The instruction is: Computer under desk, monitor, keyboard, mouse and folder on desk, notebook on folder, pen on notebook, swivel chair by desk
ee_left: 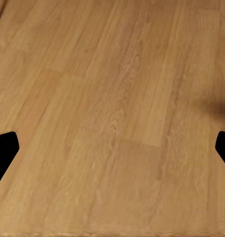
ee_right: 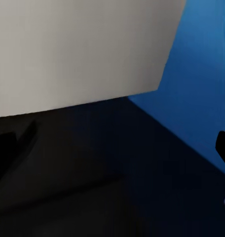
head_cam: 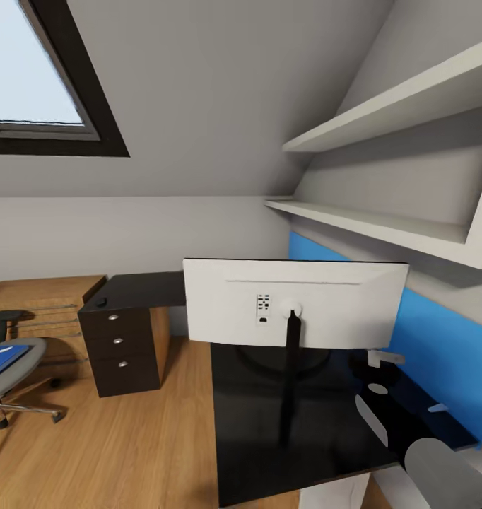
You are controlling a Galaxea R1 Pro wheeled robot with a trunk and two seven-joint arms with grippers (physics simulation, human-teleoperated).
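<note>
The monitor stands on the black desk with its white back toward me, on a thin black stand. A small black mouse lies on the far desk wing above the three drawers. At the left edge, the grey swivel chair carries the blue folder on its seat. My right gripper is open just over the desk top, close behind the monitor's white back. My left gripper is open over bare wooden floor, holding nothing.
My right arm shows at the lower right over the desk corner. A blue wall panel runs behind the desk, with two white shelves above it. A light wooden cabinet stands beyond the chair. Wooden floor lies between chair and desk.
</note>
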